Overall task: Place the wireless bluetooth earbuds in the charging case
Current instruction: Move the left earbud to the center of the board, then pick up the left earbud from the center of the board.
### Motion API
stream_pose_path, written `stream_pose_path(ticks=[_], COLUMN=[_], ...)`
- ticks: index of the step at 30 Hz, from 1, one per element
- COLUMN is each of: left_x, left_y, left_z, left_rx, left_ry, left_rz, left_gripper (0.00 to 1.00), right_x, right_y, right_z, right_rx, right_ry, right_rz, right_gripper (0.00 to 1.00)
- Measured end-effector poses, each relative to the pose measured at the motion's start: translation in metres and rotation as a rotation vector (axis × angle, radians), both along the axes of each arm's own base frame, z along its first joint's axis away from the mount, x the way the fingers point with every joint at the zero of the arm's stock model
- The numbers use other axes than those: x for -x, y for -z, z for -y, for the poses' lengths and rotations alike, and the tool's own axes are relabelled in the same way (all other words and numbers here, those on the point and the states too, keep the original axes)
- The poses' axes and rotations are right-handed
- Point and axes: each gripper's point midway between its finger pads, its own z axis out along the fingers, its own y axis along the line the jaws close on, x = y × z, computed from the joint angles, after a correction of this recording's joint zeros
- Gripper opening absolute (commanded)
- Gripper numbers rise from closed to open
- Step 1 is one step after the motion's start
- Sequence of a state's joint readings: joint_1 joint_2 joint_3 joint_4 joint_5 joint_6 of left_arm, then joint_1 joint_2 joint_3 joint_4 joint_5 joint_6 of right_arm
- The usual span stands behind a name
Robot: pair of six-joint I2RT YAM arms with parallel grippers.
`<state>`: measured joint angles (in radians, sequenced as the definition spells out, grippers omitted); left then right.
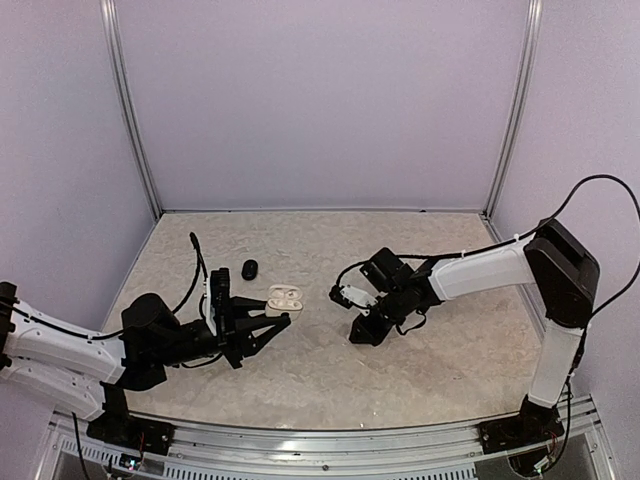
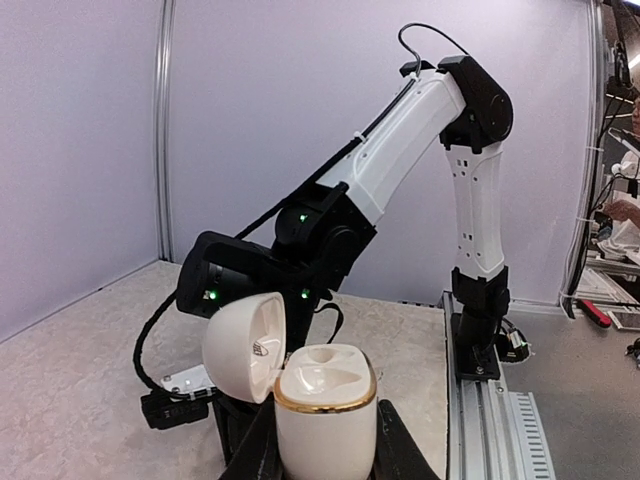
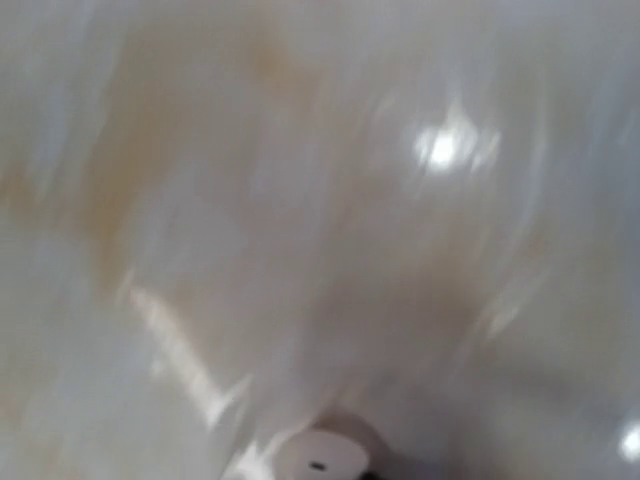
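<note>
- A white, glossy charging case with a gold rim stands upright closest to the left wrist camera. Its rounded lid is swung open to the left.
- The left gripper is narrowed onto the case, one black finger against each side.
- From above, the case is near the middle of the beige marbled tabletop, with a black oval pod lying near it on the table.
- The right gripper points down at the tabletop, apart from the case, with its jaws slightly open. Its own camera shows a pale, rounded piece against a blurred tabletop, but I cannot tell whether the gripper holds it.
- A tiny pale earbud can be made out at the bottom of the right wrist view.
</note>
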<state>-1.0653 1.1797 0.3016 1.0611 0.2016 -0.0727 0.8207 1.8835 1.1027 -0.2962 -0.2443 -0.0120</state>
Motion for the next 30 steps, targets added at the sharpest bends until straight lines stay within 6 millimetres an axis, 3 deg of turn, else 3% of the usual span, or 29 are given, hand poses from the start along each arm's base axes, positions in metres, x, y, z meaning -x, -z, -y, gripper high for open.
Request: stream_pose_path(ticks=[6,9,14,30], left_x=[-0.001,-0.001,-0.001,0.002], left_y=[-0.002,-0.002,-0.003,-0.001], left_z=[-0.001,-0.002,-0.002,-0.008], left_rx=[0.005,0.005,0.007,0.010], left_ry=[-0.005,-0.005,-0.005,-0.006], left_rz=[0.003,0.003,0.005,0.006], left_gripper=[0.03,0.03,0.04,0.04], right_x=[0.040,0.052,0.065,0.048], right_y=[0.001,0.003,0.002,0.003], right_z=[0.021,0.029,0.038,0.022], right_rx=[0.082,0.139,0.238,0.318], right_ry=[0.033,0.049,0.055,0.043], right_rz=[-0.073,-0.104,-0.138,-0.146], right_gripper=[0.19,0.32,0.34,0.30])
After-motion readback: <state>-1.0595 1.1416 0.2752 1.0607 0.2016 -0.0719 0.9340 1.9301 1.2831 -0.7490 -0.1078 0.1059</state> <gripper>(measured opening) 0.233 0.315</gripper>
